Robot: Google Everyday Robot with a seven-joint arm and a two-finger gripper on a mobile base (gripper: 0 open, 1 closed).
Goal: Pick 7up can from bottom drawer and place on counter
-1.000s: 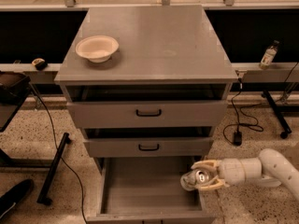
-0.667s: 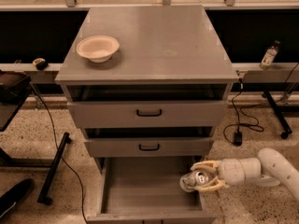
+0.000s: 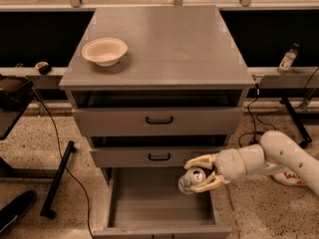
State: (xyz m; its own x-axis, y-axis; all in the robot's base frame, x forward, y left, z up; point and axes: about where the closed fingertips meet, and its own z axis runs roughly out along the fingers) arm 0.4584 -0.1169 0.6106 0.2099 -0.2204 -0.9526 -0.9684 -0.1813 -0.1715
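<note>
Bowl: a pale bowl [image 3: 104, 51] stands upright on the left part of the counter.
Counter: the grey counter [image 3: 169, 34] tops the cabinet.
Upper drawers: the two shallow upper drawers [image 3: 159, 121] with black handles sit under it.
Bottom drawer: the bottom drawer [image 3: 149, 198] is pulled out, plain grey inside.
7up can: the 7up can [image 3: 195, 175] is held over the drawer's right side. It is tilted, with its silver top facing the camera, and its markings are too small to read.
Gripper: my gripper [image 3: 190, 177] is just below the second drawer's front, jaws pinching the can from back and front.
Arm: my white arm [image 3: 284, 156] reaches in from the right.
Bottle: a small clear bottle [image 3: 287, 59] stands on the far-right ledge [image 3: 299, 77], label unreadable.
</note>
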